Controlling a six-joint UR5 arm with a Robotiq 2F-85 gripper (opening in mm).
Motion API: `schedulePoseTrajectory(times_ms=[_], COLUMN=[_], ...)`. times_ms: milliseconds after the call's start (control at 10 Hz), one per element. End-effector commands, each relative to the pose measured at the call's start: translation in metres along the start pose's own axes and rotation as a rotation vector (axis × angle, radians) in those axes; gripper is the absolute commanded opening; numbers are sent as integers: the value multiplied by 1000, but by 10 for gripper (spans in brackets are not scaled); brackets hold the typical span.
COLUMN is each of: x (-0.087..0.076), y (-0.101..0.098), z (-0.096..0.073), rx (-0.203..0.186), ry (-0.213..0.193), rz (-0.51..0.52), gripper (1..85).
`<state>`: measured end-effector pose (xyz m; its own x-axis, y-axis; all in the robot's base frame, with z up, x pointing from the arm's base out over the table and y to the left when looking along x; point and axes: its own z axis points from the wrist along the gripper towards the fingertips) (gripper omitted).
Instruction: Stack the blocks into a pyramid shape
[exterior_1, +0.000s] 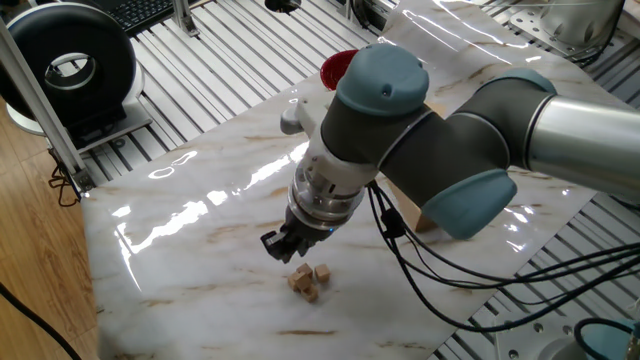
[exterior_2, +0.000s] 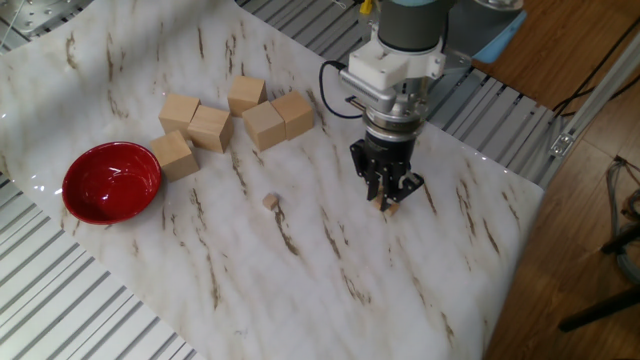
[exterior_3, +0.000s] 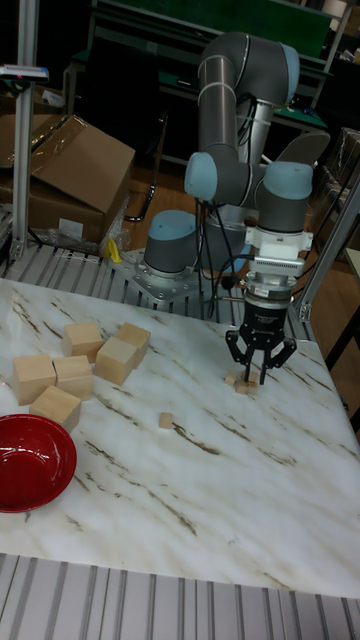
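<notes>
My end effector (exterior_1: 284, 244) hangs spread and empty just above the clustered blocks (exterior_1: 309, 279) on the marble surface (exterior_2: 300, 270), likely a pyramid base, while the lone cube (exterior_2: 269, 202) sits apart toward the red bowl (exterior_2: 111, 181).

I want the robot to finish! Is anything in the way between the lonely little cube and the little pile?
Nothing visible. The lone cube and the pile have only bare marble between them; the gripper hovers over the pile.
</notes>
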<state>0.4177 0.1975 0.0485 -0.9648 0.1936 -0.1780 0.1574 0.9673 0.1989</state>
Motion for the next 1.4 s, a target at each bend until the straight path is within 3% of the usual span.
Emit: schedulePoseTrajectory(times_ms=[0, 300, 600, 1300], x=[5, 13, 20, 27], y=[8, 14, 8, -2], z=[-6, -7, 2, 7], rx=[-11, -19, -18, -13], ry=[-2, 3, -26, -29], rz=[28, 30, -5, -31], gripper=[307, 300, 310, 307])
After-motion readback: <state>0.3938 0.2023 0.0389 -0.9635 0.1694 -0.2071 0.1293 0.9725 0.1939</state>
